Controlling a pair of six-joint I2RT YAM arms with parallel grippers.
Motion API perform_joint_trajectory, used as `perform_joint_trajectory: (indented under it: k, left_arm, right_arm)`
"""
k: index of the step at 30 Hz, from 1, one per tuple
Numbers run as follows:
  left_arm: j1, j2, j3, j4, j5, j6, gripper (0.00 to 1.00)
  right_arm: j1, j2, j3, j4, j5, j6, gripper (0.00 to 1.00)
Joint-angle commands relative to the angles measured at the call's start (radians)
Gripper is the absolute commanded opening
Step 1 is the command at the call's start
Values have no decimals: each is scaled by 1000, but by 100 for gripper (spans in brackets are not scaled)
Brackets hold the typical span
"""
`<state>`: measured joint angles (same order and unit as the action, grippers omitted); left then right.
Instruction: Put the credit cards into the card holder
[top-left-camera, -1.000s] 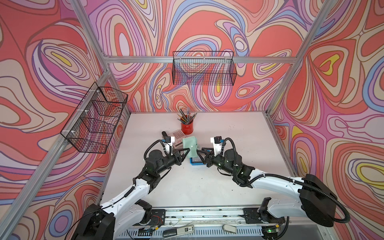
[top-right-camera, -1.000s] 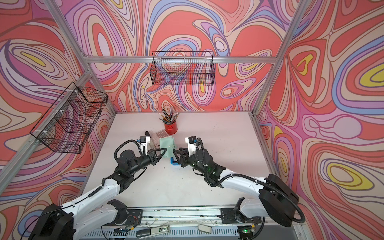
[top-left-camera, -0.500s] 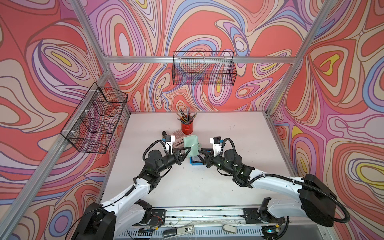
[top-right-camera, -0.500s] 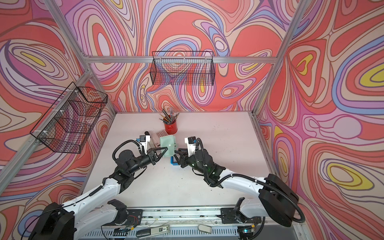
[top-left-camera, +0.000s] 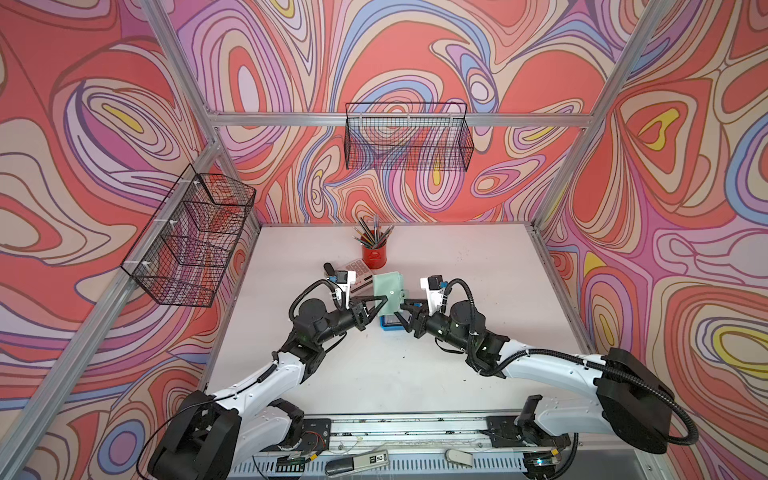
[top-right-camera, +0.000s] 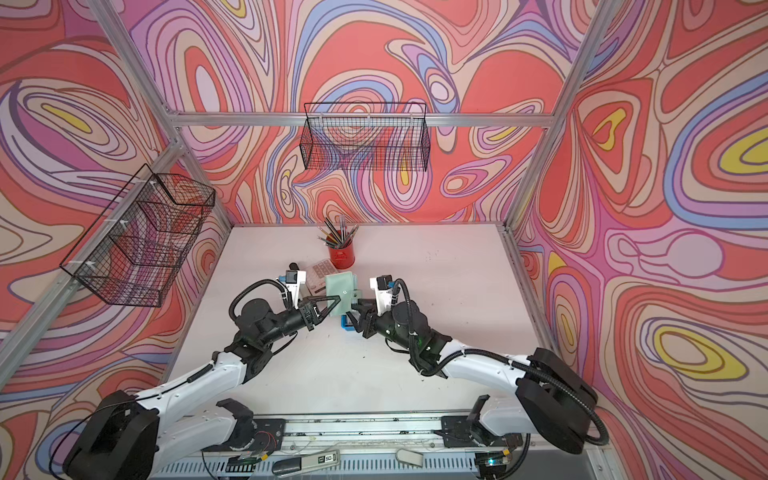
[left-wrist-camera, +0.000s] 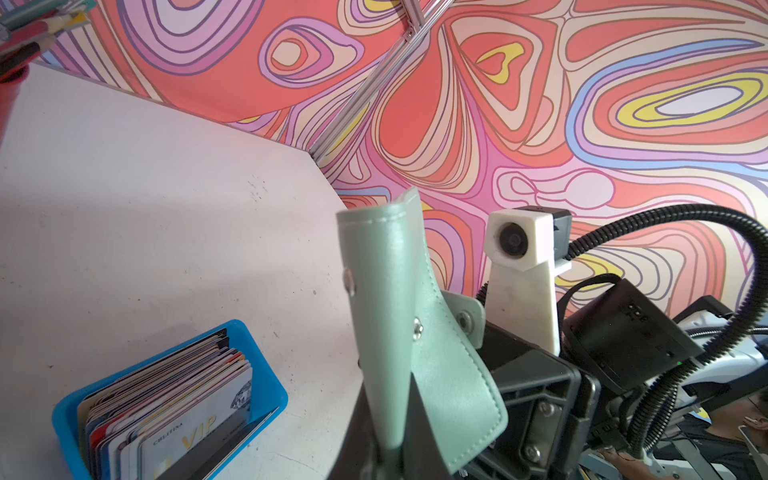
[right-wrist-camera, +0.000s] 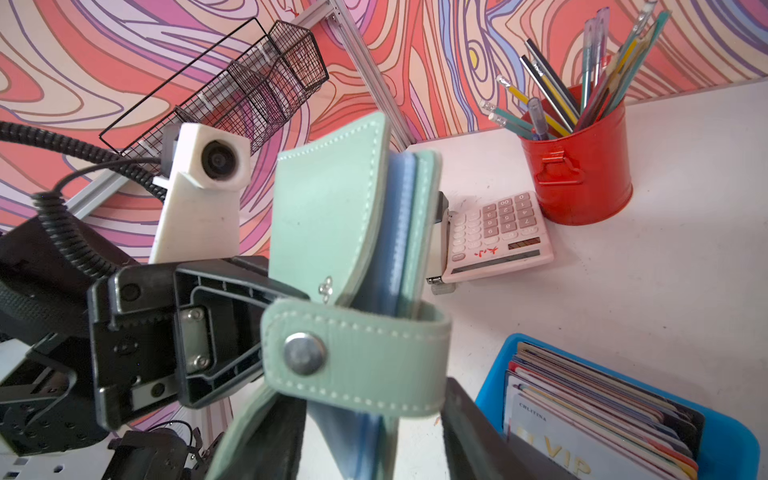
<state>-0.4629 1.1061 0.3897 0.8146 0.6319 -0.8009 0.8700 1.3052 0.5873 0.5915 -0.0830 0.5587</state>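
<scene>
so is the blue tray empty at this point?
No, the right wrist view shows the blue tray holding a packed row of credit cards standing on edge.

**Inspector:** Colour of the card holder (right-wrist-camera: 324, 216)?
**Assistant:** Sage green with pale stitching and a silver snap. The inner sleeves are bluish.
**Inspector:** The credit cards (left-wrist-camera: 178, 407)?
**Assistant:** Mixed edges: white, navy, red, tan. The front card is white with gold lettering. The tray (left-wrist-camera: 272, 390) is bright blue.
**Inspector:** Surroundings?
**Assistant:** The pen pot (right-wrist-camera: 582, 187) is red, the calculator (right-wrist-camera: 494, 232) pinkish-white, the wire baskets (top-left-camera: 407, 141) black, the table (top-left-camera: 457, 270) white. The walls (top-left-camera: 415, 50) are swirled in red, pink, lilac, blue and yellow.
</scene>
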Motion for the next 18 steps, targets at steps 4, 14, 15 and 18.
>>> perform_joint_trajectory:
  k: [4, 14, 15, 18]
  left_arm:
    - [-38, 2, 32, 68, 72, -2, 0]
    - [-52, -45, 110, -268, -67, 110, 49]
    - [-62, -78, 116, -353, -127, 153, 60]
    - [-151, -202, 175, -581, -405, 313, 76]
  right_arm:
    - [7, -11, -12, 105, -86, 15, 45]
    - [5, -44, -11, 65, -32, -20, 1]
    - [4, -44, -3, 38, -8, -28, 0]
    - [4, -31, 19, -24, 58, -41, 0]
